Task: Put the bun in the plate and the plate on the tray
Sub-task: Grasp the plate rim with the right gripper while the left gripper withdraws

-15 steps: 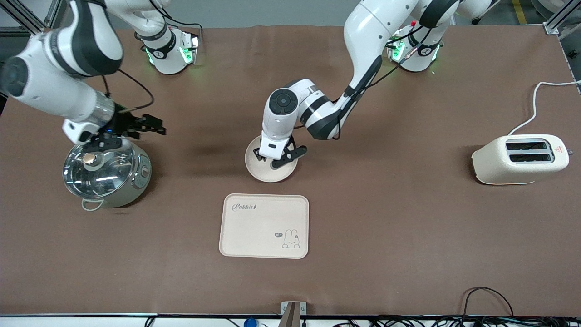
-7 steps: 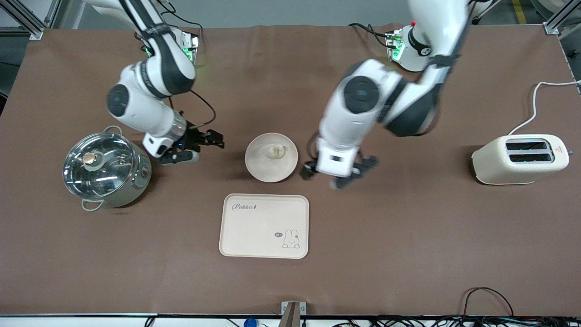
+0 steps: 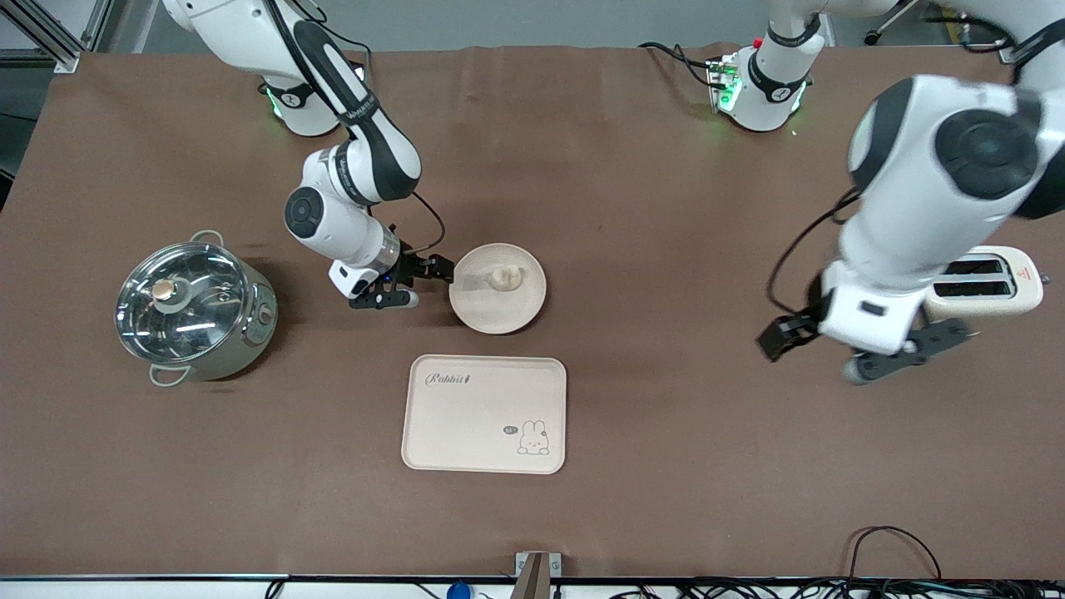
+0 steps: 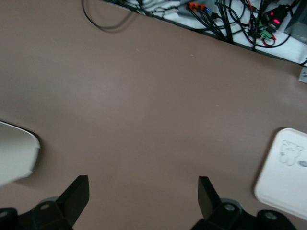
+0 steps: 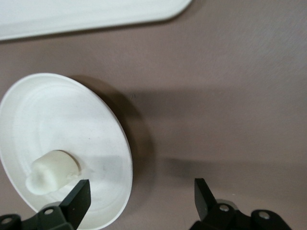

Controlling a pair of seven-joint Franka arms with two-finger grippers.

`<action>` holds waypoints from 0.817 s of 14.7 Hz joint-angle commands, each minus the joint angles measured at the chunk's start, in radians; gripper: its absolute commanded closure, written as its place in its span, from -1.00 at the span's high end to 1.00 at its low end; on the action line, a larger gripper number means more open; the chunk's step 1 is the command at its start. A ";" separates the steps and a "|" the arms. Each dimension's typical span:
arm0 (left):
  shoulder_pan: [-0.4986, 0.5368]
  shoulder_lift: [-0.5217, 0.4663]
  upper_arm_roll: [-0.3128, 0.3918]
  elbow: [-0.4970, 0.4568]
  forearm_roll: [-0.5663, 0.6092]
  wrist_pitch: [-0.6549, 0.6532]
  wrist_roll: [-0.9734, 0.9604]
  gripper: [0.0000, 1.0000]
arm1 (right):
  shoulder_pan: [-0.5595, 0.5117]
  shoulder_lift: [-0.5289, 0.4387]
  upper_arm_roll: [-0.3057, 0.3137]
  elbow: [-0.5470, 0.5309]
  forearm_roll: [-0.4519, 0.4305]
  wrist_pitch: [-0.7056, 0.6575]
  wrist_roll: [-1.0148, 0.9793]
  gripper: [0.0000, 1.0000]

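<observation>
The round cream plate (image 3: 497,304) lies on the table, farther from the front camera than the tray (image 3: 484,413). The small pale bun (image 3: 505,277) sits in the plate. My right gripper (image 3: 426,284) is open and low at the plate's rim on the pot side. In the right wrist view one finger is over the plate (image 5: 57,120) beside the bun (image 5: 50,171), the other over bare table, with the gripper (image 5: 141,196) straddling the rim. My left gripper (image 3: 857,353) is open and empty, up over the table by the toaster; the left wrist view (image 4: 143,191) shows it open.
A steel pot with a glass lid (image 3: 193,308) stands toward the right arm's end. A cream toaster (image 3: 1011,287) with a white cord stands toward the left arm's end, partly covered by the left arm. The tray also shows in the wrist views (image 4: 285,177) (image 5: 72,14).
The left gripper left the bun in the plate and swung away to the toaster end. The right gripper moved from over the pot to the plate's rim.
</observation>
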 commanded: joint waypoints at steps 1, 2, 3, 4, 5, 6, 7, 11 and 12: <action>0.053 -0.110 -0.009 -0.031 0.020 -0.058 0.146 1.00 | 0.067 0.008 -0.008 0.004 0.076 0.016 -0.001 0.71; 0.068 -0.134 -0.012 -0.031 0.016 -0.088 0.191 1.00 | 0.068 0.021 -0.008 0.004 0.076 0.020 -0.001 0.63; 0.088 -0.161 -0.012 -0.031 0.004 -0.123 0.241 1.00 | 0.068 0.034 -0.007 0.004 0.078 0.045 -0.001 0.48; 0.111 -0.188 -0.010 -0.031 -0.026 -0.149 0.299 1.00 | 0.071 0.047 -0.007 0.002 0.078 0.074 -0.001 0.34; 0.140 -0.216 -0.009 -0.032 -0.068 -0.182 0.352 1.00 | 0.079 0.062 -0.005 0.004 0.079 0.092 -0.001 0.33; 0.157 -0.249 -0.001 -0.043 -0.107 -0.209 0.402 1.00 | 0.091 0.070 -0.007 0.005 0.079 0.112 -0.001 0.33; 0.159 -0.282 0.016 -0.066 -0.128 -0.229 0.442 1.00 | 0.094 0.073 -0.007 0.005 0.079 0.123 -0.001 0.31; 0.162 -0.424 0.034 -0.227 -0.177 -0.239 0.490 1.00 | 0.094 0.081 -0.005 0.007 0.084 0.128 -0.001 -0.44; 0.162 -0.449 0.034 -0.258 -0.178 -0.240 0.490 1.00 | 0.093 0.081 -0.005 0.008 0.099 0.128 0.001 -0.75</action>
